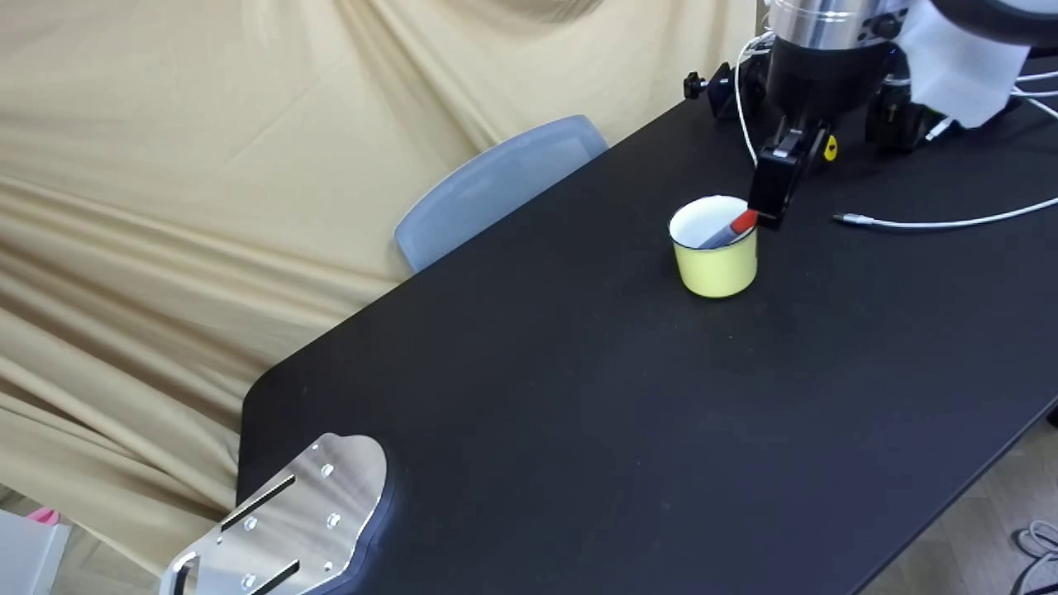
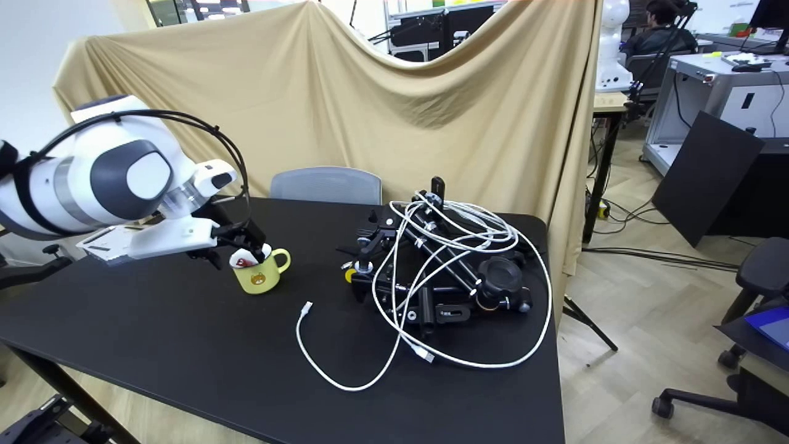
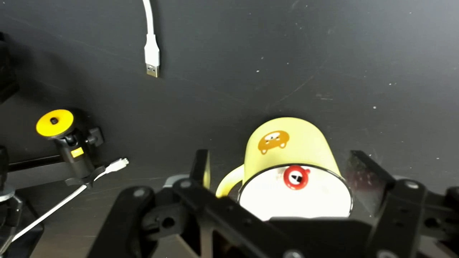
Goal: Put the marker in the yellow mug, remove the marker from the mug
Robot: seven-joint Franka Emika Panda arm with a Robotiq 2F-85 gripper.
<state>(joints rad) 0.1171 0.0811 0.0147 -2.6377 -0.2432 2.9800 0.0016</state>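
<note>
Wrist view: yellow disc (image 3: 55,125) at left; white plug (image 3: 152,52), upper left; gripper (image 3: 280,157), lower middle, fingers (image 3: 198,166) spread wide apart; yellow mug (image 3: 304,147) showing between them, right of centre; marker (image 3: 296,177) leaning inside mug, red end up.

No text legible in any view. Wrist view, lower right of centre: dark mark (image 3: 296,177) on red end of marker (image 3: 296,186), undecipherable. Wrist view, left: orange label (image 3: 77,152) on black mount (image 3: 81,165), unreadable. In an exterior view, lower centre: pale marking (image 2: 445,313) on black bracket (image 2: 455,316), too small.
</note>
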